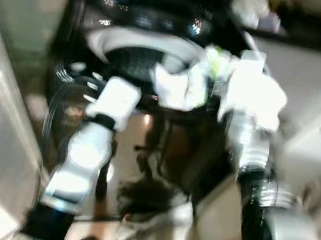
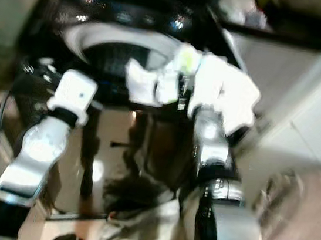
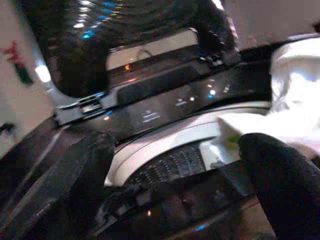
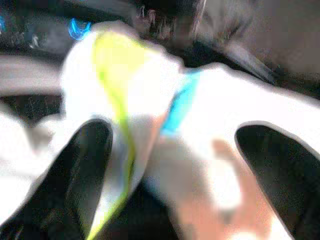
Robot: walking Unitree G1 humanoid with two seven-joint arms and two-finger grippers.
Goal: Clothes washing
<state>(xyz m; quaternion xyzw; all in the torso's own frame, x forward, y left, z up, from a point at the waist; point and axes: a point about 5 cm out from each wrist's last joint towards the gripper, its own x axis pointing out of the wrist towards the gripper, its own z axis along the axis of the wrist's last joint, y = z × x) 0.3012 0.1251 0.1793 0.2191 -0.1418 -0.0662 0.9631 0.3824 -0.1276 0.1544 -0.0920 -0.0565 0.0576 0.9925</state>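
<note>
Blurred head views: top-loading washing machine (image 1: 143,29), lid raised, drum opening (image 1: 133,63) ahead of both arms. Right gripper (image 4: 172,165) has jaws spread wide, white garment (image 1: 235,88) with yellow-green and blue trim bunched between and over them; whether jaws pinch it, cannot tell. Garment hangs at drum rim, partly over opening. Left gripper (image 3: 180,185) jaws wide apart, holding nothing, drum opening just beyond them. Step judged: loading laundry. Next move calls for carrying garment over opening, then releasing.
</note>
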